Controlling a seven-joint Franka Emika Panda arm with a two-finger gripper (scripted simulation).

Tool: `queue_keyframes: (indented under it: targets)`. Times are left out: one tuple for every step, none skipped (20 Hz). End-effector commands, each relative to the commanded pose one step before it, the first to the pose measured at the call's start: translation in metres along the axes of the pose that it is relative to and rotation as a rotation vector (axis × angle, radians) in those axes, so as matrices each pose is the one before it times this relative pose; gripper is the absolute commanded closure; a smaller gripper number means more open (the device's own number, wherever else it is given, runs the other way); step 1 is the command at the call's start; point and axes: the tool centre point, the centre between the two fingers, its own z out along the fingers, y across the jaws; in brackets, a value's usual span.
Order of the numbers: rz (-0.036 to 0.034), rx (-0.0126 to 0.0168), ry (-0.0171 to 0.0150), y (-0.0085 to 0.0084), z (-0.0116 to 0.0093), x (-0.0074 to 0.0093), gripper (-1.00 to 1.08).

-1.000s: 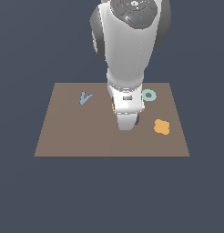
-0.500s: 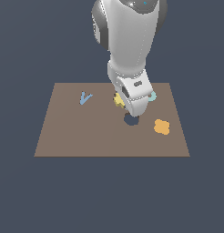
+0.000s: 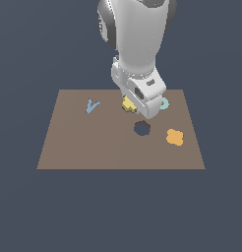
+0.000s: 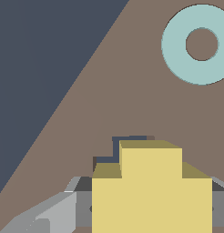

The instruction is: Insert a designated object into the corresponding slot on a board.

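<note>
Already gripped: yellow piece held over the board

You had the gripper [image 3: 129,106] clamped on the pale-yellow cross piece [image 3: 128,104]; in the wrist view its grey fingers [image 4: 54,211] pressed both flanks of the stepped, matte block [image 4: 151,191]. It hung over the flat brown board [image 3: 83,142], apart from the surface. The dark scalloped hole [image 3: 141,128] lay at its five o'clock, the orange clover [image 3: 175,137] further off, the teal ring [image 4: 200,44] near.

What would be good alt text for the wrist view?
A pale-yellow notched piece fills the lower foreground, held between the hand's grey fingers. Behind it lies a brown board with a light teal ring and a dark background beyond its edge.
</note>
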Motion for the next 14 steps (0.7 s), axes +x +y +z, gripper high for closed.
queue_keyframes:
  targets:
    - [-0.01953,-0.00044,-0.00037,-0.00178,-0.00033,0.00063,1.08]
    - [-0.00359,0.00001,0.0,-0.00039,-0.00002,0.0001,1.08]
    - [-0.00213,0.00001,0.0,-0.00022,-0.00001,0.00006,1.08]
    - [-0.00069,0.0,0.0,-0.00008,0.0,0.00002,1.08]
    - [0.0049,0.00043,0.00032,0.00024,0.00024,-0.00015,1.08]
    - [0.0,0.0,0.0,-0.00009,0.00041,-0.0001,1.08]
    - [-0.00084,-0.00005,-0.00003,-0.00005,0.00119,0.00009,1.08]
    - [-0.00097,-0.00005,-0.00004,-0.00021,0.002,-0.00005,1.08]
    - [-0.00129,-0.00005,-0.00005,-0.00028,0.0026,-0.00005,1.08]
    - [-0.00109,-0.00003,-0.00004,-0.0002,0.002,0.00001,1.08]
    - [-0.00069,-0.00002,-0.00002,-0.00012,0.0012,0.00002,1.08]
    - [0.0,0.0,0.0,-0.00011,0.00041,-0.0001,1.08]
    - [0.0,0.0,0.0,0.0,0.0,0.0,-0.92]
    - [0.0,0.0,0.0,0.0,0.0,0.0,-0.92]
